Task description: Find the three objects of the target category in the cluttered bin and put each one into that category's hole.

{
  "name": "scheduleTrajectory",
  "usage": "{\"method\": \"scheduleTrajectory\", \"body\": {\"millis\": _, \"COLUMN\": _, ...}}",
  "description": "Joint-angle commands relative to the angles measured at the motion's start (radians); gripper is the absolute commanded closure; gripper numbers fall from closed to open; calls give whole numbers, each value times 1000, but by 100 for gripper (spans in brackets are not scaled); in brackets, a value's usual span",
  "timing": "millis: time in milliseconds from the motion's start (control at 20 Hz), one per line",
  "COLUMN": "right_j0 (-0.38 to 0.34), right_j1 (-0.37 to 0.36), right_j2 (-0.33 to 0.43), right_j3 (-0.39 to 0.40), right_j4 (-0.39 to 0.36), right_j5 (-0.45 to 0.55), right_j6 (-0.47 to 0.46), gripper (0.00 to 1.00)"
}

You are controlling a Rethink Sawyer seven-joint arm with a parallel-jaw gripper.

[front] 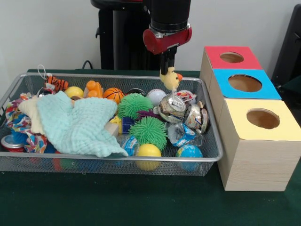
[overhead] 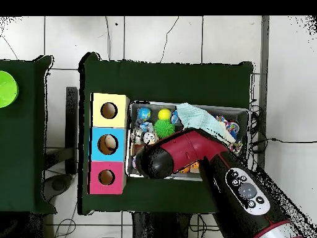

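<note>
From the front you see the gripper [front: 168,70] hanging over the far right part of the bin [front: 19,162], its tips down at a small yellow toy with an orange beak [front: 170,79]; the fingers pinch that toy. Just below and nearer lies one dented can [front: 172,108], silver end up, with a second can [front: 194,116] touching it on the right and a crushed clear bottle with a blue label [front: 181,133] in front of both. A third can, red-sided [front: 11,143], sits at the near left corner, half under the colourful cloth. The red-topped box [front: 217,61] stands at the far right, beyond the blue and yellow ones, its hole [front: 232,57] open and unblocked. Watch for this: the jaws are shut now and hold the yellow toy instead of a can, and a dented, slanting can could slip or drag its neighbour. From overhead the red arm [overhead: 186,152] covers much of the bin, so the gripper and its fingers are hidden; you see only the pale green cloth [overhead: 201,119] and a few toys at the far side. The red box's hole [overhead: 106,177] lies nearest the robot, beside the blue one, so a short carry could drop into the wrong opening.
</note>
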Motion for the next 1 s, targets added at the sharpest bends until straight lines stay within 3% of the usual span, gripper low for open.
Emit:
{"method": "scheduleTrajectory", "body": {"millis": 50, "right_j0": 11, "right_j1": -42, "right_j2": -36, "right_j3": 36, "right_j4": -48, "right_j5": -110, "right_j6": 48, "gripper": 100}}
{"method": "scheduleTrajectory", "body": {"millis": 450, "right_j0": 2, "right_j1": -20, "right_j2": -70, "right_j3": 38, "right_j4": -59, "right_j5": -149, "right_j6": 49, "gripper": 100}}
{"method": "scheduleTrajectory", "body": {"millis": 650, "right_j0": 31, "right_j1": -39, "right_j2": -94, "right_j3": 52, "right_j4": -26, "right_j5": -153, "right_j6": 94, "gripper": 100}}
{"method": "scheduleTrajectory", "body": {"millis": 1000, "right_j0": 83, "right_j1": -124, "right_j2": -93, "right_j3": 111, "right_j4": 81, "right_j5": -71, "right_j6": 109, "gripper": 100}}
